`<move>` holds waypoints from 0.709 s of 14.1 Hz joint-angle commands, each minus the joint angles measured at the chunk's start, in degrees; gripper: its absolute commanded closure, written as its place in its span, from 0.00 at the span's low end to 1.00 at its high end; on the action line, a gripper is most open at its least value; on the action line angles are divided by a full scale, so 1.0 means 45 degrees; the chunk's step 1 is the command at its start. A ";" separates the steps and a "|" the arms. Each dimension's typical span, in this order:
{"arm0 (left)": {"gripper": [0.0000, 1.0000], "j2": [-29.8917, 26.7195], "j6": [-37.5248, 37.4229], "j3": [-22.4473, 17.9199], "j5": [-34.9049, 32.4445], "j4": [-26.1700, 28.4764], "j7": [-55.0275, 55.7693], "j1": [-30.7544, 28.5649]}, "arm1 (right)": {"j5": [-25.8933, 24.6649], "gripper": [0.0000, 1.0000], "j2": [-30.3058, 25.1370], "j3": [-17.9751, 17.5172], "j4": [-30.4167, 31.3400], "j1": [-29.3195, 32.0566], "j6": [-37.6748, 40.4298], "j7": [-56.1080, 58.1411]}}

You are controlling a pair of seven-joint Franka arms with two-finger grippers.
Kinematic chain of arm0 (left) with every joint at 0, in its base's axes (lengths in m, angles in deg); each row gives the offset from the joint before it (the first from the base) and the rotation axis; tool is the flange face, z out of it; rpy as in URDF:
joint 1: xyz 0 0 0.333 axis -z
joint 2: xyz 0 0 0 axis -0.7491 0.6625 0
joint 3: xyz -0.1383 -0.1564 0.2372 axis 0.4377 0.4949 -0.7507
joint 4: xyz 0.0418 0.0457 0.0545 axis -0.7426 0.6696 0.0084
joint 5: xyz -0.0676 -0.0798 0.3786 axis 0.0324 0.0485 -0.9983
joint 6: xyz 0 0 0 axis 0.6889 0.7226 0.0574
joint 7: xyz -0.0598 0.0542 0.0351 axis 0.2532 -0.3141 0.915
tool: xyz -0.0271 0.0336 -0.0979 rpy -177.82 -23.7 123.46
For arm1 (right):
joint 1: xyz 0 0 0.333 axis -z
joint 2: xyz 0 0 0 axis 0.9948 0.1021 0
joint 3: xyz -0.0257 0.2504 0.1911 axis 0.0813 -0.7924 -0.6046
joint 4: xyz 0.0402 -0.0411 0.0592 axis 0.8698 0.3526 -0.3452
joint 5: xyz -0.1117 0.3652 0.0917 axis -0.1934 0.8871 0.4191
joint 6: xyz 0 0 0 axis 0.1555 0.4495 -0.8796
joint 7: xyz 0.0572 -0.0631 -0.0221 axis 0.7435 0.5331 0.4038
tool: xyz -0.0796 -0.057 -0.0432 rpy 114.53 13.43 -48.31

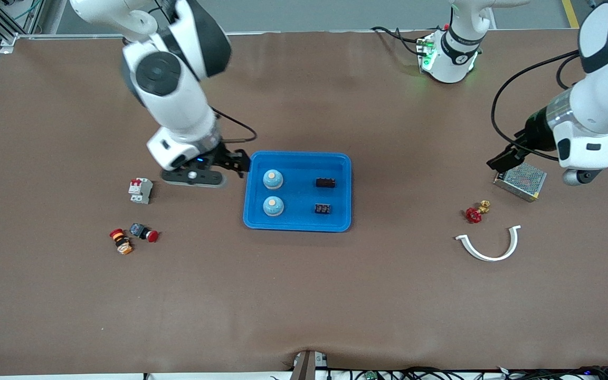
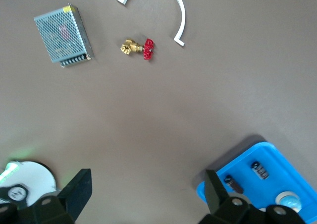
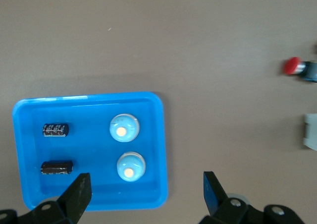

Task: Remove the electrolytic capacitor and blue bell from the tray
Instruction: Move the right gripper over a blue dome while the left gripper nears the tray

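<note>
- The right gripper hangs high above the table beside the blue tray, at the tray's edge toward the right arm's end; its fingers stand apart and hold nothing.
- In the right wrist view both fingers frame the tray's corner with part of the tray and bare table between them.
- Inside the tray sit two pale blue bells, one nearer the front camera than the other, both upright.
- Beside the bells, toward the left arm's end of the tray, lie two black capacitors, again one nearer the front camera.
- Toward the right arm's end of the table rest a white breaker, a red push button and an orange-and-red button.
- The left gripper hovers high over the table, well away from a metal mesh box, fingers apart and empty.
- Nearer the front camera than that box lie a small brass valve with a red handle and a white curved clip.
</note>
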 commanded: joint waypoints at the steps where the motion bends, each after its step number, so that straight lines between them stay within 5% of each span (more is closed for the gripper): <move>1: 0.00 -0.0072 0.1106 0.0718 0.0213 0.0813 0.1676 -0.0002 | 0.0042 0.00 0.1356 0.0163 -0.0229 -0.0779 -0.1203 -0.0256; 10: 0.00 0.0884 0.3901 0.2281 0.0194 0.1382 0.8005 0.0096 | -0.0192 0.00 0.3644 0.0182 -0.0287 -0.1074 -0.3260 -0.0139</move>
